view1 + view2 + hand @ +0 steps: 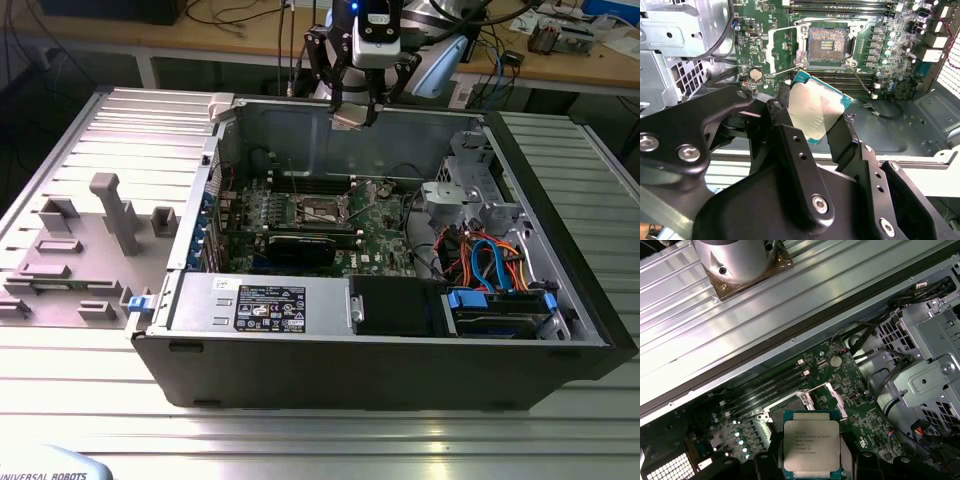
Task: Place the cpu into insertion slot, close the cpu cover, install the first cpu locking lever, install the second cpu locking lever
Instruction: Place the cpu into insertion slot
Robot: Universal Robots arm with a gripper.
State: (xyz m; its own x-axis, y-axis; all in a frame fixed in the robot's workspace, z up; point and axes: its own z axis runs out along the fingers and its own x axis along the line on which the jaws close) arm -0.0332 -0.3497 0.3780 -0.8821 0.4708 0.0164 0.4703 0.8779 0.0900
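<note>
My gripper (352, 110) hangs above the open computer case's far wall, shut on the cpu (351, 119). In the second wrist view the cpu (816, 106) is a tilted square chip with a teal edge, pinched between the two black fingers (786, 131). Its silver-grey top (811, 445) faces the first wrist camera. The insertion slot (827, 44) lies bare on the green board (318, 208), well below the chip. The cpu cover (774, 50) stands swung open beside the slot. Two thin wire levers (860, 75) stick out loose at the socket's corners.
A black graphics card (305, 247) lies just in front of the socket. The power supply (260, 300) sits along the case's near wall, and a drive cage (470, 195) and coloured cables (490, 265) sit at the exterior view's right. Grey fixtures (115, 215) stand outside the case.
</note>
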